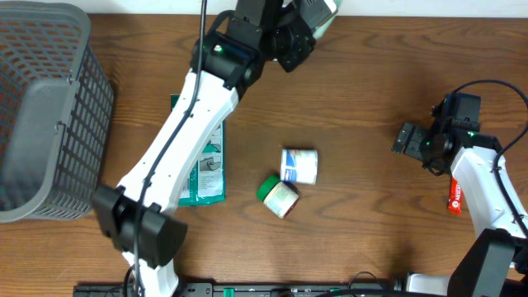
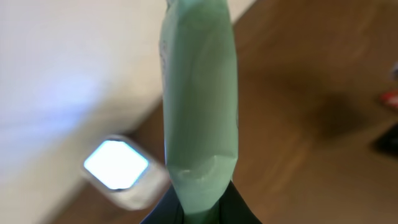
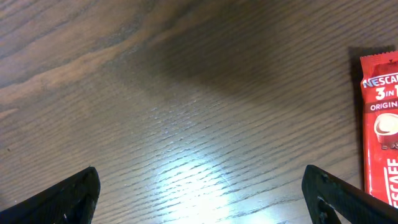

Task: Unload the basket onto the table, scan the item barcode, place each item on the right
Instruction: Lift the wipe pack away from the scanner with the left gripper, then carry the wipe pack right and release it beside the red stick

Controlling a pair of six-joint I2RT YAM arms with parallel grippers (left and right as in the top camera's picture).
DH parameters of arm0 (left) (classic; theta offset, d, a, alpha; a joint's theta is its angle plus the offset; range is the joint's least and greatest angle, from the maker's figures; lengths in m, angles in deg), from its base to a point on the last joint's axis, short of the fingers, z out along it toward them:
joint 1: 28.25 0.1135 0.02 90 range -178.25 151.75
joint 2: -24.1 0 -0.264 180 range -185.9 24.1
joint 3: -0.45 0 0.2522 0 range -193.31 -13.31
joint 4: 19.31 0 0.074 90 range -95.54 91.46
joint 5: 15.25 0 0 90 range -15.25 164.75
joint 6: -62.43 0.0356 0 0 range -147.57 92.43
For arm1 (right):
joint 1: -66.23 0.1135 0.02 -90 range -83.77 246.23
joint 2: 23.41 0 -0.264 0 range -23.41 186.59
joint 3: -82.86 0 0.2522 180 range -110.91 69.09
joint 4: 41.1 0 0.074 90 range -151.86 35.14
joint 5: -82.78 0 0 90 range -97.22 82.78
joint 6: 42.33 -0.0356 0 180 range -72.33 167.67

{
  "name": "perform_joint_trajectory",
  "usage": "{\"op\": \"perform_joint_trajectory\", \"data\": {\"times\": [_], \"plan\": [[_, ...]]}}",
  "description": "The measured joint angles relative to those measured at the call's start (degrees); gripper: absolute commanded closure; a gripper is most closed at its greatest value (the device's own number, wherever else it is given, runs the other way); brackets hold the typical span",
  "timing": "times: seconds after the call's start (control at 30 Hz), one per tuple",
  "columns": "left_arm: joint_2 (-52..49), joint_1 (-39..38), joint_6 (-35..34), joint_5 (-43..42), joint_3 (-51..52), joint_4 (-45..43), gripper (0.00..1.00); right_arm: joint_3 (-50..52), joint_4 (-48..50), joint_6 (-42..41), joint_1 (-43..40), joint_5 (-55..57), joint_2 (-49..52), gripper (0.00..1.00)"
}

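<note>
Right, starting far left: grey wire-mesh basket (image 1: 41, 107) at the table's end, out of play. Next along, green-and-white flat pouch (image 1: 208, 169) lying flat, partly under the white left arm.

Up that arm to the far edge of the brown wooden table (image 1: 363, 91): left gripper (image 1: 318, 21) clenched on a pale green soft packet (image 1: 328, 10), lifted clear of the wood. Seen from the left wrist, near end of the packet pinched between the jaws, long axis pointing straight away from the fingers.

Down and to the left of it, apart, not touching: small grey box with a glowing square window (image 2: 117, 165), by the look of it the scanner, sitting at the table's edge. Key relation, then: packet beside the window, not over it. Probably a swing rightward next, plus a roll of the wrist to turn a printed side to the light. No barcode visible from here.

Mid-table, white tub with a blue label (image 1: 299, 165) and green-lidded jar (image 1: 279, 196), close together, touching or nearly so, well apart from the action.

Over to the right, right gripper (image 1: 408, 139) spread wide, grasping nothing, black fingers (image 3: 62, 199) above bare wood. Just beside it, red Nescafé stick sachet (image 1: 454, 196), lying flat.

Plenty of bare wood all round; left arm plainly the nearer to the scanner.
</note>
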Motion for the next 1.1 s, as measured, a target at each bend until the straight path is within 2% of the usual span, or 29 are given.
{"op": "perform_joint_trajectory", "data": {"times": [0.17, 0.3, 0.57, 0.7, 0.87, 0.97, 1.1], "plan": [[-2.82, -0.33, -13.22, -8.52, 0.13, -0.5, 0.93, 0.07, 0.48, 0.0, 0.0, 0.0, 0.0, 0.01], [-2.89, -1.64, -20.61, -12.87, 0.13, -2.67, 0.93, 0.2, 6.67, -0.98, 0.0, -1.22, 0.0, 0.01], [-3.41, -6.03, -26.86, -15.74, 0.13, -7.56, 0.93, 0.09, 9.31, -4.98, -0.24, -5.77, -0.17, 0.01], [-6.71, -7.17, -29.77, -16.44, 0.13, -9.29, 0.93, -2.97, -1.97, -5.81, -2.38, -10.78, -2.49, 0.01], [-14.62, -8.66, -33.81, -19.93, 0.13, -16.22, 0.92, -15.17, -17.79, -2.73, -8.33, -12.94, -10.19, 0.01], [-19.65, -10.54, -37.09, -21.4, 0.13, -20.28, 0.93, -22.43, -24.09, -1.6, -12.31, -14.05, -15.34, 0.01], [-25.11, -14.49, -40.57, -22.27, 0.13, -25.09, 0.93, -25.29, -26.99, -0.81, -14.75, -15.56, -20.81, 0.01]]}}
